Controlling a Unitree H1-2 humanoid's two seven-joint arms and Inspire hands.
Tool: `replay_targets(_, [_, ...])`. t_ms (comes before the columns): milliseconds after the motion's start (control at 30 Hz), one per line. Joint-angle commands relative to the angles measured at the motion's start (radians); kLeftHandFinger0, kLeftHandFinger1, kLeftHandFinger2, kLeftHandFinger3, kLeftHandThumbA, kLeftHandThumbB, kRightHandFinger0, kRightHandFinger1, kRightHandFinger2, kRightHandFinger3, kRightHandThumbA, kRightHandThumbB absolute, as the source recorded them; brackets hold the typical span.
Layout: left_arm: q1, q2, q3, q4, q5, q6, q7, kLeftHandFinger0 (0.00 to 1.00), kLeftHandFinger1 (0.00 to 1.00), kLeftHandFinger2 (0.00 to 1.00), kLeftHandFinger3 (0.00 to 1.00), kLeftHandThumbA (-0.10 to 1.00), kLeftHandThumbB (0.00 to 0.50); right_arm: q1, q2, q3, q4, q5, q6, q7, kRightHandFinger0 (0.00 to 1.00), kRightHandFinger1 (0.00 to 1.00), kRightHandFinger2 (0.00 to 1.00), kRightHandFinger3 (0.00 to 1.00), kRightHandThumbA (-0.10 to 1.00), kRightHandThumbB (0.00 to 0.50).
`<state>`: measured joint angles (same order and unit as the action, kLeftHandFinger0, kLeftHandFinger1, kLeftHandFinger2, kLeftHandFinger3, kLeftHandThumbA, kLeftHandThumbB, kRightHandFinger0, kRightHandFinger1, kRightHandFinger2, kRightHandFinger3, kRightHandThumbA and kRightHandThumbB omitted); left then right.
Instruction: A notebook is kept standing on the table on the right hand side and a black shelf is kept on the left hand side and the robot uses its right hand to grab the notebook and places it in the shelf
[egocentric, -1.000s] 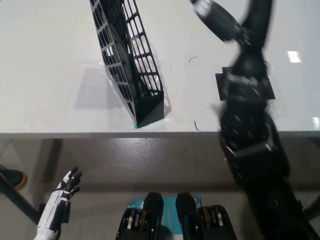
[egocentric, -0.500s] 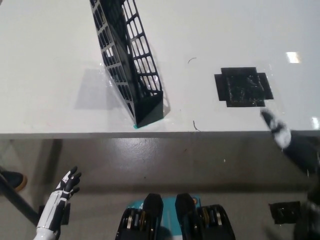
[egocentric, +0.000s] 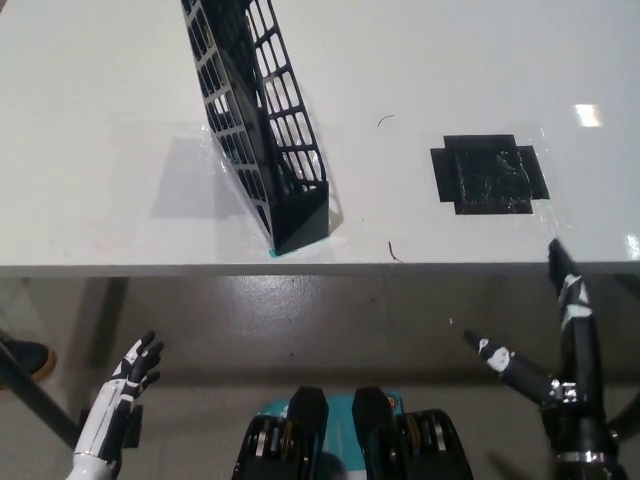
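The black wire shelf (egocentric: 262, 130) stands tilted on the white table (egocentric: 100, 120), left of centre, its near end at the front edge. A dark flat shape fills its inside; I cannot tell whether that is the notebook. No notebook stands apart on the table. My black right hand (egocentric: 565, 385) hangs low at the bottom right, below the table's front edge, open with fingers spread and holding nothing. My white left hand (egocentric: 128, 378) rests at the lower left, also below the table, open and holding nothing.
A square patch of black tape (egocentric: 488, 174) lies on the table at the right. Two small dark marks show on the tabletop near the middle. Grey floor lies below the table's front edge, with a dark shoe (egocentric: 22, 355) at far left.
My right arm has drawn back from over the tape patch, down and toward me, and now hangs below the table edge at the bottom right. Shelf and left hand have not moved.
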<state>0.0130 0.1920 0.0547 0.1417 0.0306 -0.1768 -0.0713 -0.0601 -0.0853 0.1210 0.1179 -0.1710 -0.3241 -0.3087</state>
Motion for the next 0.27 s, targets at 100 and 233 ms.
replay_targets(100, [-0.014, 0.005, 0.001, -0.008, 0.006, -0.04, 0.007, 1.0, 1.0, 1.0, 1.0, 1.0, 0.161, -0.024, 0.005, -0.012, 0.11, 0.084, -0.014, 0.108, 1.0, 1.0, 1.0, 1.0, 1.0, 0.384])
replay_targets(233, [-0.015, 0.005, 0.0, -0.006, 0.007, -0.041, 0.008, 1.0, 1.0, 1.0, 1.0, 1.0, 0.154, -0.023, 0.008, -0.018, 0.122, 0.086, 0.0, 0.122, 1.0, 1.0, 1.0, 1.0, 1.0, 0.331])
